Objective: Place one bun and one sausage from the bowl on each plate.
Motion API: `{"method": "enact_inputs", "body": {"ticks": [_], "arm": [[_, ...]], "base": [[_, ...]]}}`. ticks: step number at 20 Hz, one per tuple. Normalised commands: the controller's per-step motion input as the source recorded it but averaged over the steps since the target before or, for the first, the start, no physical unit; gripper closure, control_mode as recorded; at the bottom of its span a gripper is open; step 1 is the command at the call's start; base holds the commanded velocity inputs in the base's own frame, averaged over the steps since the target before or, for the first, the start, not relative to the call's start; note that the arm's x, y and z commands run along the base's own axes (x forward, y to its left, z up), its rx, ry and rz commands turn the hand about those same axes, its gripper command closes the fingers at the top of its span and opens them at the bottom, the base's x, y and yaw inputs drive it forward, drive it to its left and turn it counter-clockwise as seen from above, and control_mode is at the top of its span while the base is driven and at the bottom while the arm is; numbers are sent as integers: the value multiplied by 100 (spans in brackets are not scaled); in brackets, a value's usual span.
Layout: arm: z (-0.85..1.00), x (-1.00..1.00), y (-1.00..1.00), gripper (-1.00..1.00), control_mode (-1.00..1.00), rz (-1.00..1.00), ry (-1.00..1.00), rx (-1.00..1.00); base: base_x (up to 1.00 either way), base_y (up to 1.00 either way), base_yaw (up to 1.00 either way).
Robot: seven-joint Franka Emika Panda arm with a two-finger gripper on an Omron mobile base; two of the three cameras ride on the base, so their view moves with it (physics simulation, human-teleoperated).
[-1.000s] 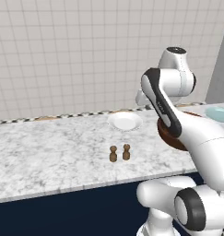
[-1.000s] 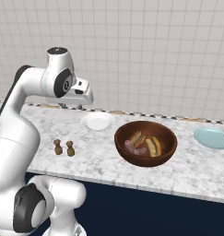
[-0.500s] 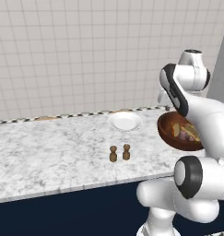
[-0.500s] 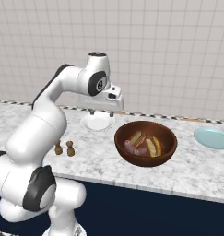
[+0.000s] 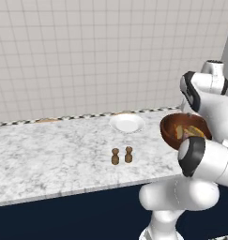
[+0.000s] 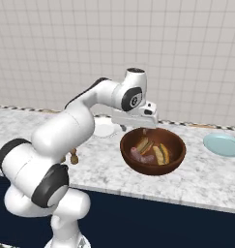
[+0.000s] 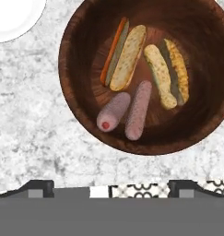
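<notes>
Marbled grey surface (image 6: 206,179), tiled wall behind. Your stock: wooden bowl (image 7: 81,32) near the front edge, holding two buns (image 7: 129,57) and two sausages (image 7: 138,110); white plate (image 5: 127,123) behind-left; teal plate (image 6: 222,144) at right, bare. Your end effector (image 6: 134,129) hangs over the bowl, released.

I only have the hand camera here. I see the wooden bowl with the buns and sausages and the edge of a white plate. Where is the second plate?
Observer: The blue plate lies on the counter, on the other side of the bowl from the white plate, apart from both.
Operator: Anything on either plate?
Observer: No, both are bare.
Operator: Anything else nearby?
Observer: Two small brown shakers stand side by side in front of the white plate.
Operator: And my gripper?
Observer: The gripper hangs above the bowl's rim on the white plate's side, holding nothing.
</notes>
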Motion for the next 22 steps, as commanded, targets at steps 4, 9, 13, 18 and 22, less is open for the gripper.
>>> {"method": "enact_inputs", "body": {"ticks": [4, 9, 13, 18, 22], "arm": [[-46, 17, -58, -100, -100, 0, 0, 0], [-47, 34, -48, -100, -100, 5, -2, 0], [-62, 36, -28, -100, -100, 8, -1, 0], [-45, 37, -22, -100, -100, 8, 0, 0], [-12, 49, -11, -100, -100, 7, 0, 0]], "base": [[0, 0, 0], [0, 0, 0], [0, 0, 0], [0, 0, 0], [0, 0, 0]]}}
